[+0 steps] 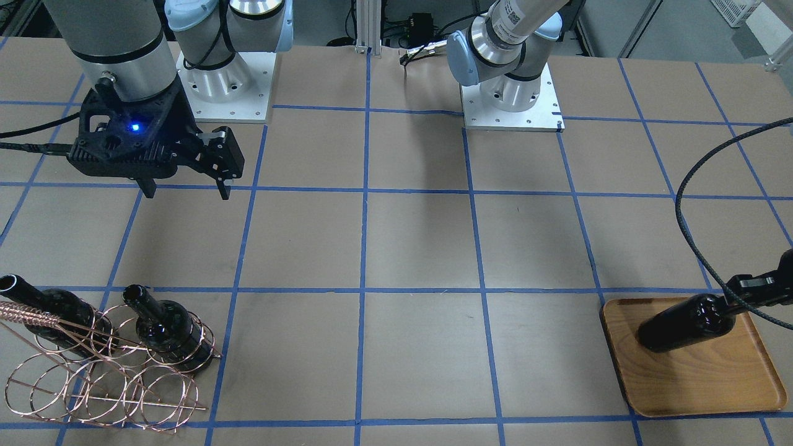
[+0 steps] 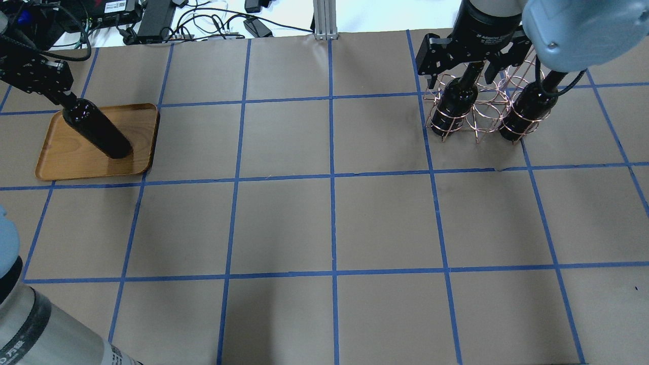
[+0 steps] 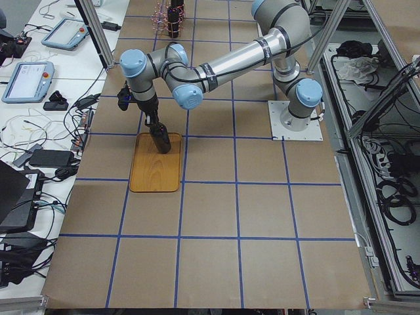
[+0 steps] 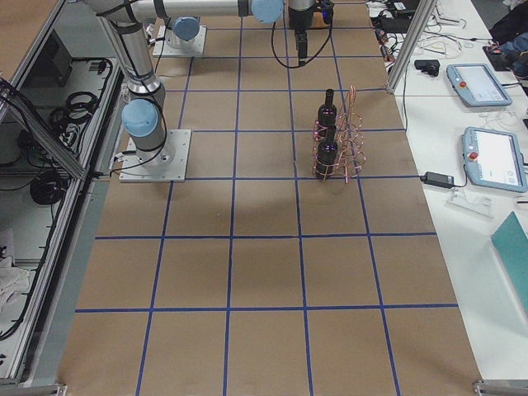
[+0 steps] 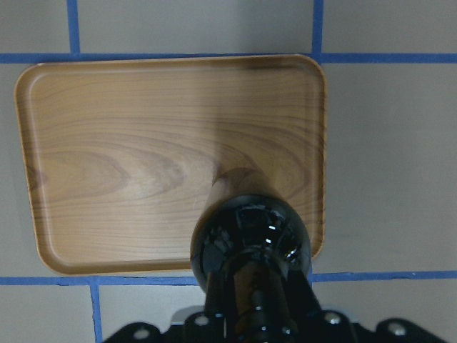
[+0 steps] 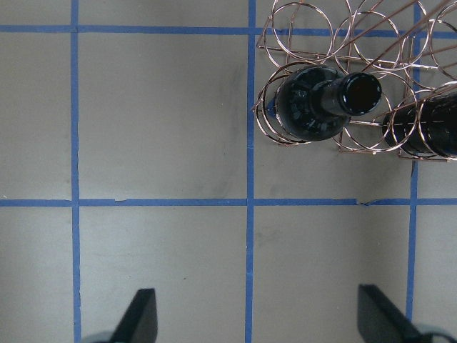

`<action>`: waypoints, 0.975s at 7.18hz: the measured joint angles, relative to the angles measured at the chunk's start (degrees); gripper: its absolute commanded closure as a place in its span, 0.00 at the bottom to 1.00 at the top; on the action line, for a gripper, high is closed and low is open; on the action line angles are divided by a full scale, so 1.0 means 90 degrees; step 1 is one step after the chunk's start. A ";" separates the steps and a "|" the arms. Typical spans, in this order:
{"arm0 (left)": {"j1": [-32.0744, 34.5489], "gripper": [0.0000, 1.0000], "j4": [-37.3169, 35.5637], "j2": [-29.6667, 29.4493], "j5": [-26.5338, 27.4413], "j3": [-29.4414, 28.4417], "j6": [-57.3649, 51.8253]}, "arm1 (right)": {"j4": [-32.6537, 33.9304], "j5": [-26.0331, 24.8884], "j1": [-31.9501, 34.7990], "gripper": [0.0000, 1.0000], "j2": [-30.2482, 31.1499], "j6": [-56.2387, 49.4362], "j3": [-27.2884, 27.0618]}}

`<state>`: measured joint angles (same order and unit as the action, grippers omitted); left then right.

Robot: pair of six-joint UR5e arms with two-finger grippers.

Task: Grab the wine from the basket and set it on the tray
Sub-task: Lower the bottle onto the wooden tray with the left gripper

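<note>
- Work surface: a table (image 1: 421, 248) covered in brown paper and marked with a grid of blue tape.
- Left gripper (image 2: 67, 100): the fingers are clamped on the neck of the wine bottle (image 2: 99, 129), just under its mouth.
- The wine bottle stands upright in this gripper, neck up and base down.
- Directly beneath the gripper lies the tray (image 2: 66, 157). The bottle base is on one corner region of it, close to the rim. The base touches the wood.
- Around the tray, outward from the gripper, is bare paper.
- Right gripper (image 1: 186, 191): the fingers are spread wide with nothing between them, and it is raised above the table.
- Below and ahead of these fingers, on the side away from the robot base, stands the basket (image 1: 105, 384).
- Two like bottles stand neck-up in its loops. One bottle (image 6: 318, 103) is nearer the gripper's centre line, and the other bottle (image 6: 428, 125) is just beside it, toward the right finger.
- The two grippers are well apart, at opposite ends of the table.
</note>
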<state>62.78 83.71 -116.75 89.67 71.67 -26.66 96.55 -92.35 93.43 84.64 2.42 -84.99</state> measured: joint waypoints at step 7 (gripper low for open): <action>0.0479 0.00 0.0182 0.0707 -0.0016 0.0271 0.0087 | 0.0010 0.0000 0.0009 0.00 0.0000 0.0004 0.0000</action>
<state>67.09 85.35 -110.39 89.52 74.11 -25.87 96.64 -92.35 93.51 84.64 2.46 -84.99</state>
